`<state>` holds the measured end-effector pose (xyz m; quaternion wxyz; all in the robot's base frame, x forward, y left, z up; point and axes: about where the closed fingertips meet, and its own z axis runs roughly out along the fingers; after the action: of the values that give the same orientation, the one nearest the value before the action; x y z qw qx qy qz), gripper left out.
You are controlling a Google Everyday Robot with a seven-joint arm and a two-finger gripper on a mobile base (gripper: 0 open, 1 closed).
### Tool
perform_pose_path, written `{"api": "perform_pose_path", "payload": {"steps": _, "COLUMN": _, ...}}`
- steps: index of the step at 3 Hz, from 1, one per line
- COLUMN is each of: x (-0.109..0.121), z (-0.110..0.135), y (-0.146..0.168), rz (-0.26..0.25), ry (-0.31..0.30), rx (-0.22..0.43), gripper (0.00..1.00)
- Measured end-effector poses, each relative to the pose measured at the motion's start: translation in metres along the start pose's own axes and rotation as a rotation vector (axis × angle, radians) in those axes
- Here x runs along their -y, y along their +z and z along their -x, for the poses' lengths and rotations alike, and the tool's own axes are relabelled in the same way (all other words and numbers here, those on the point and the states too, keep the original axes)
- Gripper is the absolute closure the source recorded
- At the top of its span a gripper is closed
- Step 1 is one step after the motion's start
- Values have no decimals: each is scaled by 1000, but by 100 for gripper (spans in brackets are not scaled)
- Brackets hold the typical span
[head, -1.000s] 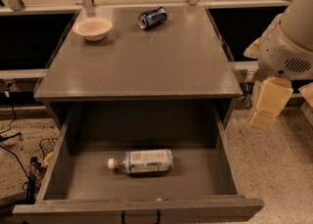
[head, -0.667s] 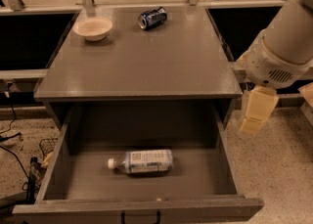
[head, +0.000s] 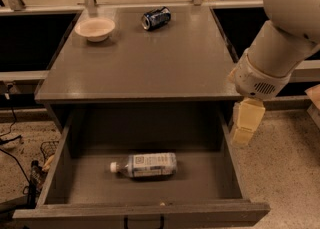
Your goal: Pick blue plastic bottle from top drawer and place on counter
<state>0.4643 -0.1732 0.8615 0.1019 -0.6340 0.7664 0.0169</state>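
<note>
Where the top drawer [head: 200, 209] stands open, the blue plastic bottle [head: 145, 165] lies sideways inside: clear, white cap leftward, pale label. The gripper [head: 243, 134] hangs by its right wall, open or closed unclear, just above counter [head: 150, 63] height.

The blue plastic bottle [head: 145, 165] is lying on its side on the floor of the top drawer [head: 56, 165], a little left of centre. It's clear, with a pale label, and its white cap is pointing to 9 o'clock. The grey drawer is standing wide open, its dark handle sitting at 6 o'clock on the front panel. The dark grey counter [head: 150, 65] is stretching away at 12 o'clock. The gripper [head: 246, 125] is hanging at 3 o'clock from the bottle, outside the drawer's right wall.
</note>
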Motion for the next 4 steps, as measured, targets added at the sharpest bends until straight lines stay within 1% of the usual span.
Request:
{"api": "perform_pose_path", "payload": {"steps": 1, "x": 0, "z": 0, "y": 0, "rz": 1, "ry": 0, "rx": 0, "gripper": 0}}
{"api": "perform_pose_path", "payload": {"steps": 2, "x": -9, "z": 7, "y": -2, "rz": 1, "ry": -19, "rx": 14, "gripper": 0}}
{"api": "perform_pose_path", "payload": {"steps": 3, "x": -34, "z": 25, "y": 4, "rz": 33, "ry": -66, "rx": 57, "gripper": 0}}
{"api": "perform_pose_path", "payload": {"steps": 4, "x": -34, "z": 25, "y": 5, "rz": 32, "ry": -66, "rx": 60, "gripper": 0}}
